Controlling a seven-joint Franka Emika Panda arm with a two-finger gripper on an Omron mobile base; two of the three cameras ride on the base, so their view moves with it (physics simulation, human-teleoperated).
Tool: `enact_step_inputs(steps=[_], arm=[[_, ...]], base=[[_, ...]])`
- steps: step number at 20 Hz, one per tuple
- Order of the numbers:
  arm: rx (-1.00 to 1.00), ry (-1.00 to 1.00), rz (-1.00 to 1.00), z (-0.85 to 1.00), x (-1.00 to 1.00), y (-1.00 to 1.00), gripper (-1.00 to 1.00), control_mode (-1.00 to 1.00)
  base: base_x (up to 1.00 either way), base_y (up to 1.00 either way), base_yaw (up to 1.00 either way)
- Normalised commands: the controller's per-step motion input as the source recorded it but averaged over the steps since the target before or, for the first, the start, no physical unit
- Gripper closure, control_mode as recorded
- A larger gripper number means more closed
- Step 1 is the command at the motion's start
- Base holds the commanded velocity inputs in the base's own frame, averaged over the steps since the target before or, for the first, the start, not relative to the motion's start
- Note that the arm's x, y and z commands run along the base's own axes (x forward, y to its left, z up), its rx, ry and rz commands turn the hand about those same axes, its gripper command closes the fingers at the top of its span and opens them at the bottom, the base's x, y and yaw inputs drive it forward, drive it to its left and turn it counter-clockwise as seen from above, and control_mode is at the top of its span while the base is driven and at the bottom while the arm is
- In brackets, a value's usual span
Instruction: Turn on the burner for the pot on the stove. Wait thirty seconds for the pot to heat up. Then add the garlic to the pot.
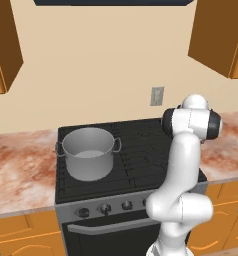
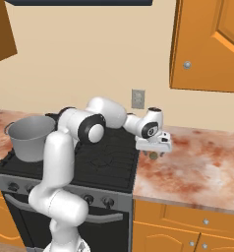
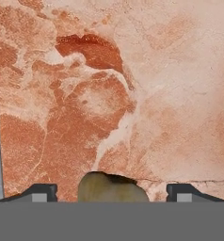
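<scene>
The garlic (image 3: pixel 112 187), a small tan bulb, lies on the reddish marble counter (image 2: pixel 202 157) just right of the stove (image 2: pixel 106 160). My gripper (image 2: pixel 153 151) points down over it. In the hand view the gripper (image 3: pixel 114 192) is open, with a dark fingertip on each side of the bulb and a gap between each tip and the bulb. The grey metal pot (image 1: pixel 88 152) stands on the front left burner of the black cooktop, seen also as the pot (image 2: pixel 30 134) behind my arm. The inside of the pot looks bare.
Dark knobs (image 1: pixel 105 208) line the stove's front panel above the oven handle. A grey outlet plate (image 2: pixel 137 98) is on the wall behind the gripper. Orange wall cabinets (image 2: pixel 210 44) hang overhead. The counter (image 1: pixel 18 165) continues left of the stove.
</scene>
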Motion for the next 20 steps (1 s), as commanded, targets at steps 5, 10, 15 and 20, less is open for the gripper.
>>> enact_step_inputs(steps=[5, 10, 15, 20], arm=[[0.0, 0.01, -0.01, -0.06, 0.0, 0.0, 1.0, -1.0], [0.0, 0.0, 0.0, 0.0, 0.0, -0.01, 1.0, -1.0], [0.0, 0.0, -0.02, 0.11, -0.02, 0.14, 1.0, -1.0], [0.0, 0.0, 0.0, 0.49, -0.08, 0.34, 1.0, -1.0]], base=[[0.0, 0.0, 0.0], [0.0, 0.0, 0.0], [0.0, 0.0, 0.0], [0.0, 0.0, 0.0]])
